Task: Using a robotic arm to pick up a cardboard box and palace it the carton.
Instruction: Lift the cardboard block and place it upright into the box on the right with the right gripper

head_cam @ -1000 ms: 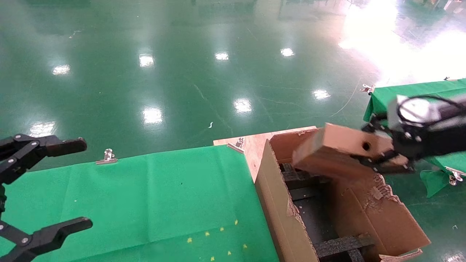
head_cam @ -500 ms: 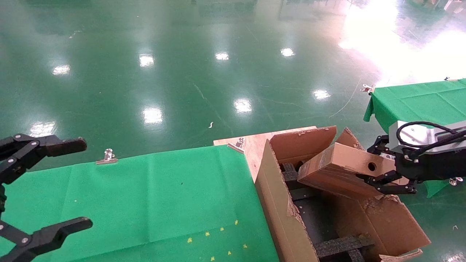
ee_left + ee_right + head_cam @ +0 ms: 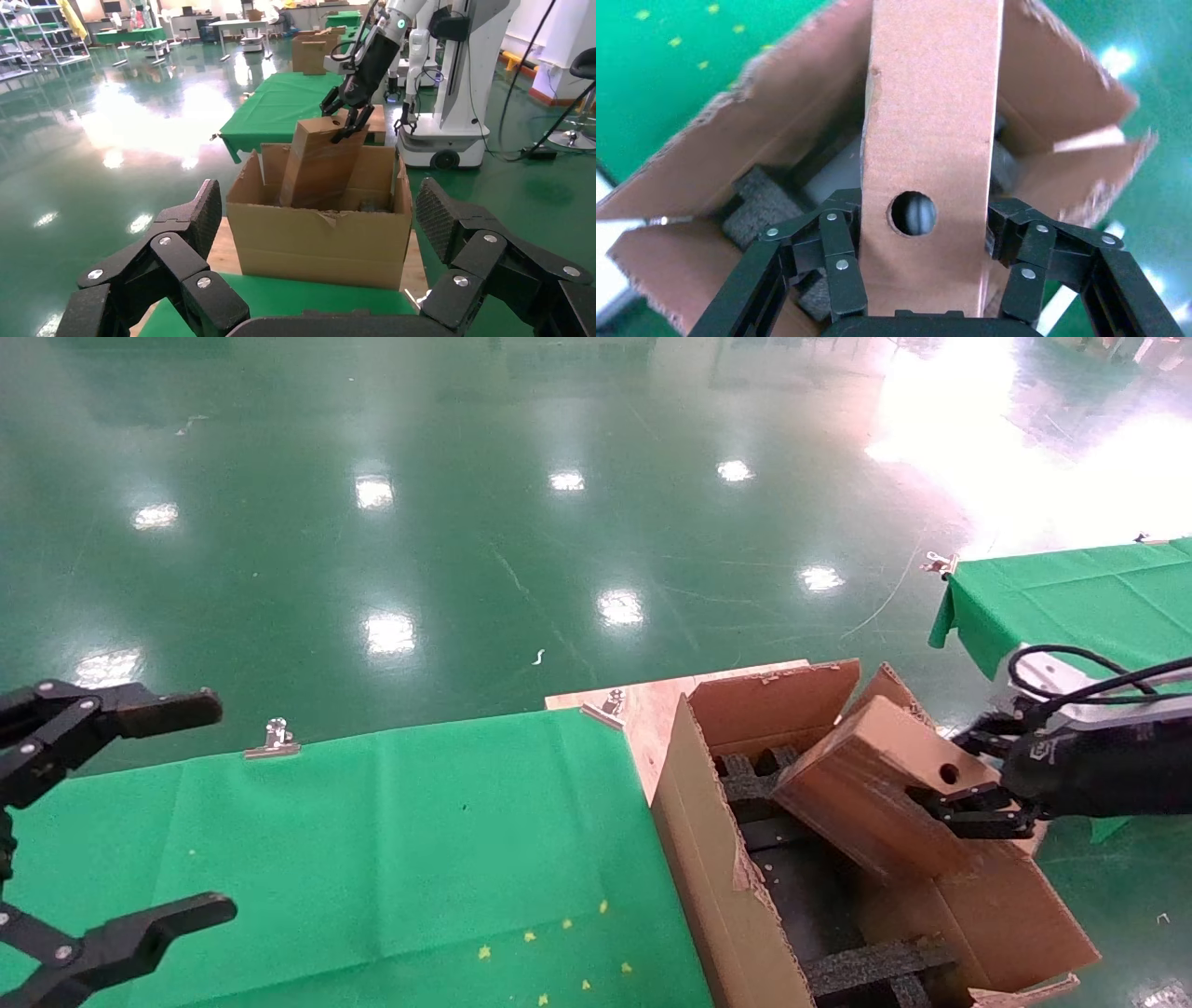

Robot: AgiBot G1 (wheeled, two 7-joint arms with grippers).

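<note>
The cardboard box (image 3: 875, 784) is clamped in my right tool (image 3: 973, 800), tilted nose-down with its far end already inside the carton (image 3: 717, 887), over the black foam inserts (image 3: 871, 966). I'm mid-placement; next I should lower further, then release. My left tool (image 3: 112, 822) idles open over the green worktop (image 3: 372, 850).

1. The right end effector (image 3: 968, 800) is matte black, built of hinged links pinned with small silver rivets.
2. Behind it, at 3 o'clock in the head view, sit a silver camera block (image 3: 1048, 674) and a looping black cable (image 3: 1071, 658).
3. The robotic arm (image 3: 393, 21) is glossy white with a small green light.
4. The left end effector (image 3: 320, 232) is all black, with diamond-textured finger pads (image 3: 436, 217) and silver rivets.
</note>
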